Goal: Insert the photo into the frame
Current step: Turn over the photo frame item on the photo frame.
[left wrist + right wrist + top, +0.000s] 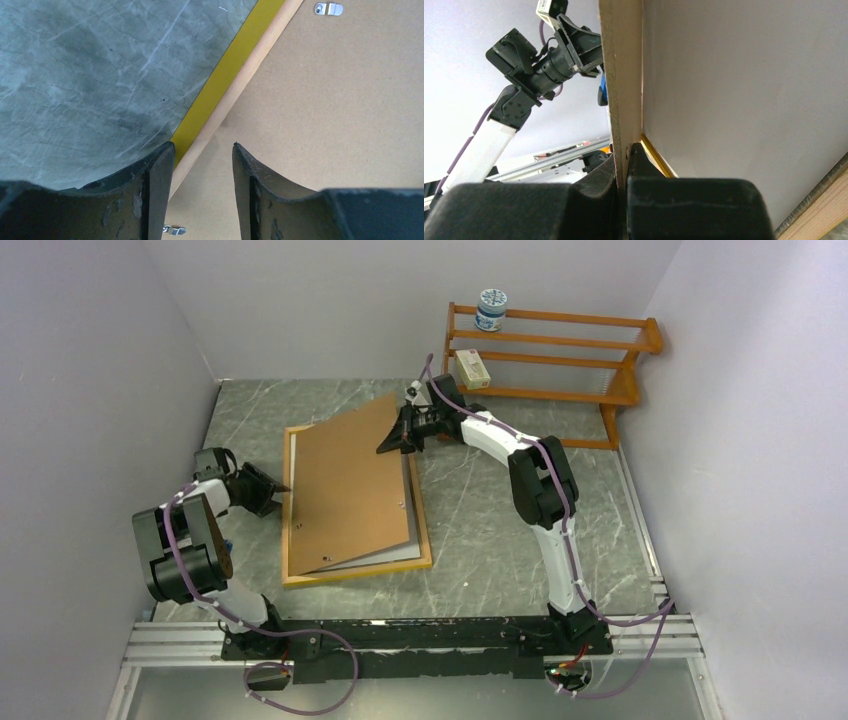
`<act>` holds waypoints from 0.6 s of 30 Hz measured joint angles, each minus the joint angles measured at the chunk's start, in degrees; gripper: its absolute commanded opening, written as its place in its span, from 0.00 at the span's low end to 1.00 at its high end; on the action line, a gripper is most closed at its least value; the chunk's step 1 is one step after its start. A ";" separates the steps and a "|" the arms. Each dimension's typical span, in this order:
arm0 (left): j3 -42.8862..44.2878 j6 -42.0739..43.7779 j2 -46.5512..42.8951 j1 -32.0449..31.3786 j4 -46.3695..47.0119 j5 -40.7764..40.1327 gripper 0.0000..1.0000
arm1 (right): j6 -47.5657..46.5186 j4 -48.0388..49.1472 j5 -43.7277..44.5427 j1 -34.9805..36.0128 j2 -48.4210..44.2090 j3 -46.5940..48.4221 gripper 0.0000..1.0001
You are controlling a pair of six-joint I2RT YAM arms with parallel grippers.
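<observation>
From above, the frame (355, 573) lies back-up on the table (480, 510), nearer the left edge than the right. The photo (400, 552) lies inside it, white side up, and only a pale strip shows along the frame's near and right rails. The brown board (350, 480) covers the rest. It is tilted like a lid, with its left edge down by the frame's left rail and its far right corner raised. The right gripper (395, 440) holds that corner, probably so the board can be lowered flat over the photo. The left gripper (275, 490) sits at the frame's left rail, likely to steady the frame against sliding while the board comes down.

In the left wrist view, the left gripper (202, 150) has its jaws apart. The frame (225, 70) rail runs into the gap, against the left finger, and board (340, 110) fills the rest of the gap. Nothing looks pinched. A metal clip (328, 8) sits on the board's back.

In the right wrist view, the right gripper (626, 150) is clamped tight on the thin edge of the board (621, 75). The pale surface under the board is probably the photo (744, 90), bordered by the frame (819, 215)
</observation>
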 measured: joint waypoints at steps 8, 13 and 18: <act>0.02 0.22 0.00 -1.03 0.37 -0.02 0.53 | 1.33 2.38 -0.87 -0.39 0.00 -1.81 0.00; 0.02 0.52 0.00 -1.36 0.35 -0.13 0.51 | 1.46 2.56 -1.09 -0.61 0.13 -1.95 0.00; 0.02 1.09 0.00 -1.46 0.31 -0.26 0.50 | 0.04 0.68 -1.09 -0.61 2.38 0.92 0.12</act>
